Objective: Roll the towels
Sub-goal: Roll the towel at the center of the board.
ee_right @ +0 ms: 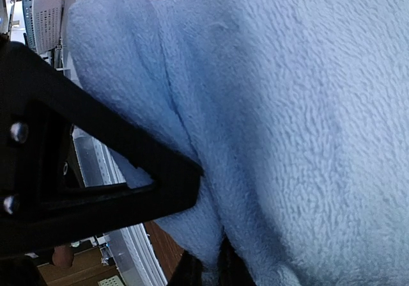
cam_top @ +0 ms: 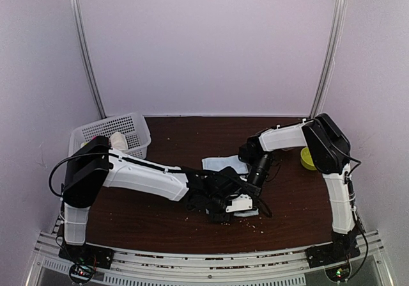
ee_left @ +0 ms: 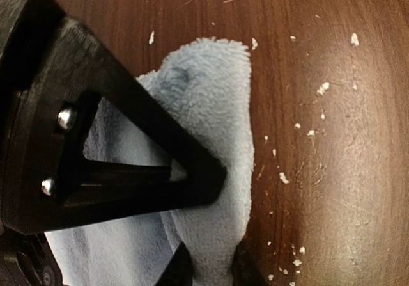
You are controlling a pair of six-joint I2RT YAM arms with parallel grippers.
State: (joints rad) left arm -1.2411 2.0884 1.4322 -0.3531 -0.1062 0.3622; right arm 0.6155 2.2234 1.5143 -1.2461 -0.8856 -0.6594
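The left arm rises from its base at the near left corner, bends at the elbow and stretches low across the bench [cam_top: 140,215] to the middle, where the left hand [ee_left: 217,228] points down at the wood. Its fingers [ee_left: 160,151] are closed on a fold of the pale blue towel [ee_left: 211,107], which bunches up between them. The right arm stands tall from its base at the near right, folds over at the top and reaches back leftward and down. The right hand [ee_right: 204,228] meets the same towel just beside the left one and is clamped tight on a thick fold. The towel lies crumpled at mid-bench between the two hands. The cream-white towel [cam_top: 119,140] sits in the white basket [cam_top: 137,129] at far left. A yellow bowl rests near the right arm.
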